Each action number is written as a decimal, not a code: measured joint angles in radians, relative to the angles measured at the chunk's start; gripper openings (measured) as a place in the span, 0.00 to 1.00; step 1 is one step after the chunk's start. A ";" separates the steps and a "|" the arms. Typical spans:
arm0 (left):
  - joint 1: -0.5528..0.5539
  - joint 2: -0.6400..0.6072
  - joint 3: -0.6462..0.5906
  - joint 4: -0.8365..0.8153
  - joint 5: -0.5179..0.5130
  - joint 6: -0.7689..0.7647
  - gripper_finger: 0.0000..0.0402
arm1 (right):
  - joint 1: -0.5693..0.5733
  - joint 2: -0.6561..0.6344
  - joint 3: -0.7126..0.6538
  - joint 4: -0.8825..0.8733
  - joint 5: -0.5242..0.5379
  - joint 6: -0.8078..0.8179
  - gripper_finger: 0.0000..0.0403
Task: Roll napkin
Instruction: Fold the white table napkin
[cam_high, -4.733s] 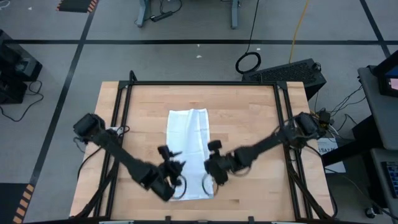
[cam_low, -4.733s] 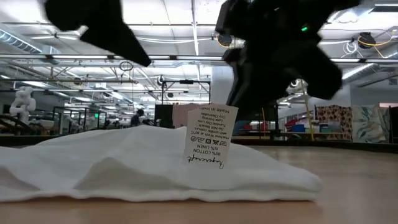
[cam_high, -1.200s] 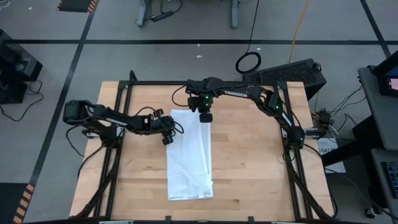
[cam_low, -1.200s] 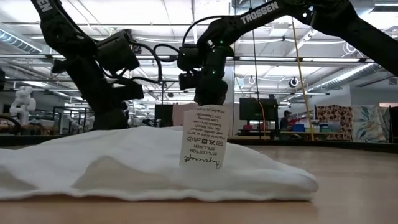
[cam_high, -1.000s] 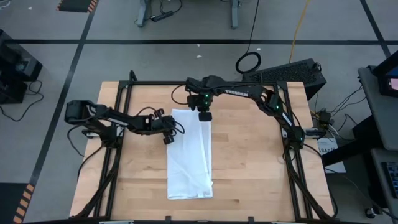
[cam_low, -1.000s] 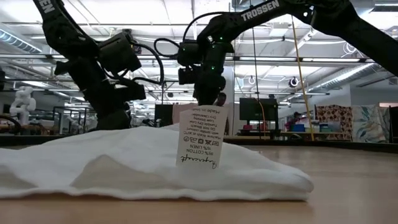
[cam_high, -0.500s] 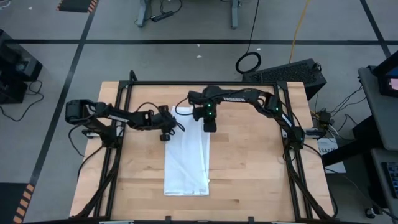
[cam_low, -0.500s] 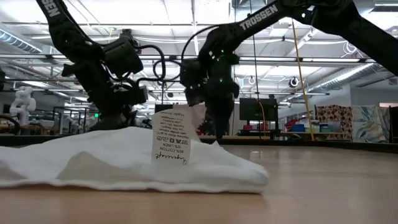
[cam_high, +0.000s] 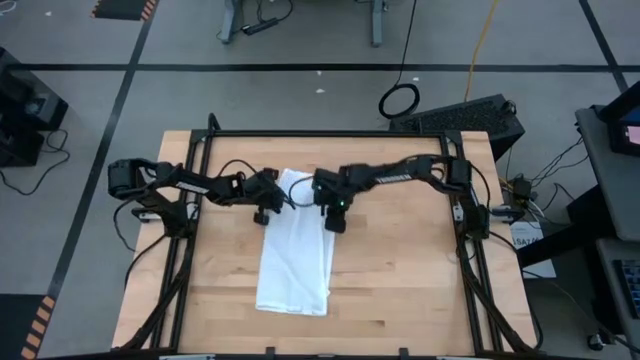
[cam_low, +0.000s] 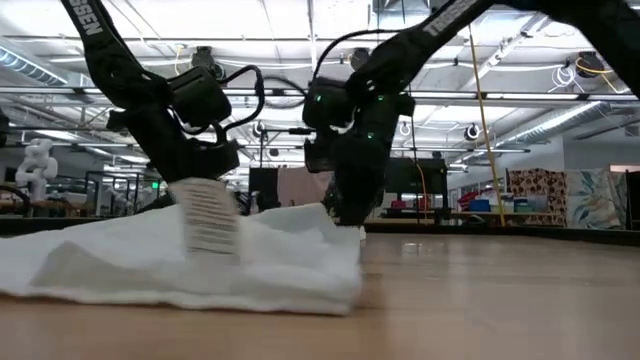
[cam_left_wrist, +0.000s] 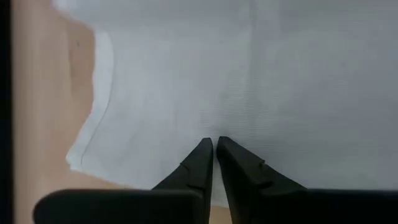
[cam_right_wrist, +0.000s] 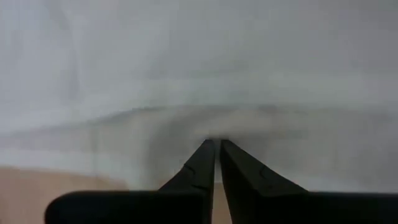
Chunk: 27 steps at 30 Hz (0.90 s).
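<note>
Nearest the desk's (cam_high: 400, 290) front edge lies the napkin's (cam_high: 295, 270) free end, a white folded linen strip running away up the middle of the wood, with a care label (cam_low: 211, 218) standing on it in the low view. At its far end both arms meet: the left claw (cam_high: 262, 212) sits on the left far corner and the right claw (cam_high: 333, 220) on the right, each with fingers pressed together, pinching a fold of cloth as the wrist views show. The far edge lies flat just beyond them. The risk, as I judge it, is uneven travel: if one claw leads, the roll skews into a cone, or thin cloth slips from a pinch and the fold flops open
</note>
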 joint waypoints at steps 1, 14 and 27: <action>0.008 0.000 0.000 0.017 -0.001 0.023 0.10 | 0.021 -0.009 -0.033 0.058 0.032 0.032 0.06; -0.032 -0.103 0.051 -0.014 -0.126 -0.112 0.10 | 0.215 -0.043 -0.105 0.186 0.238 0.397 0.06; -0.104 0.082 0.055 0.054 0.121 -0.189 0.10 | 0.219 -0.302 -0.105 -0.052 0.416 0.319 0.23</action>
